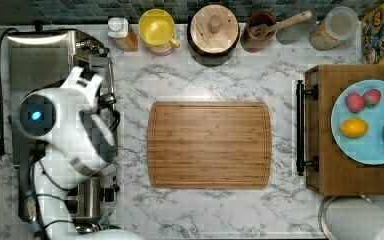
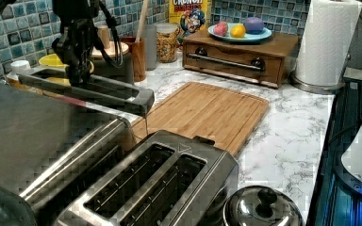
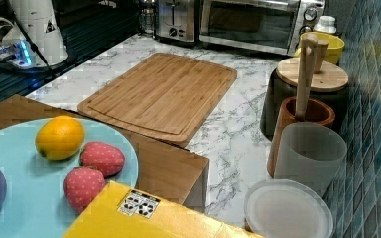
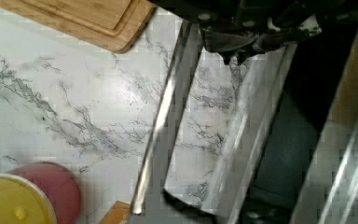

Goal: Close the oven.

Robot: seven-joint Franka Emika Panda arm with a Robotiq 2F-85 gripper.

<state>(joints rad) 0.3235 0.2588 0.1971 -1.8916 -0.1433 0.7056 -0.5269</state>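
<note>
This is a kitchen counter setting. A white marble-patterned countertop runs beneath a blue-green mosaic tile backsplash. At its centre lies a rectangular bamboo cutting board. Beside the board stand a brushed stainless-steel toaster oven with a glass door and a two-slot steel toaster. Behind the board are a yellow mug, a wooden-lidded canister and a wooden utensil holder. A white paper towel roll stands nearby.

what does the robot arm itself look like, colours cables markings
In the top view the arm is glossy white with rounded segments, dark grey-black joint sections and a round cap lit by a blue light. Black cables loop along it. In the left view the gripper end is black, with black cables hanging beside it.
</note>
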